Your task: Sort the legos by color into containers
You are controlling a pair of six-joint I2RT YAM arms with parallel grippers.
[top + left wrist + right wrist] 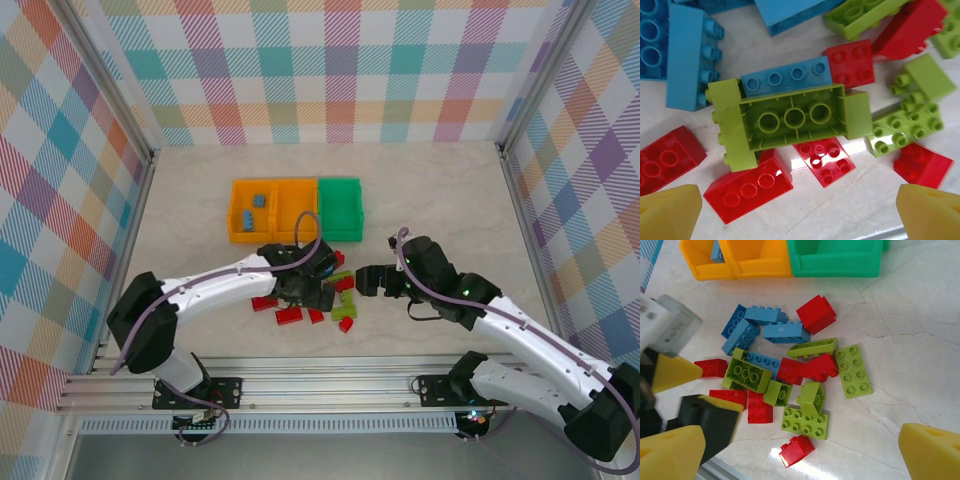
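The legos lie in a loose pile of red, lime green and blue bricks in front of the containers. My left gripper hangs open just over the pile's left side. Its yellow fingertips stand apart, straddling bare table below a big upturned lime green brick and red bricks. My right gripper is open at the pile's right edge. In the right wrist view it is spread wide, with a small red brick lying on the table between its fingers, untouched. Blue bricks lie in the left orange bin.
The three joined bins, two orange and one green, stand just behind the pile. My left gripper reaches into the right wrist view at its left edge. Checked walls enclose the table, and a metal rail runs along the near edge.
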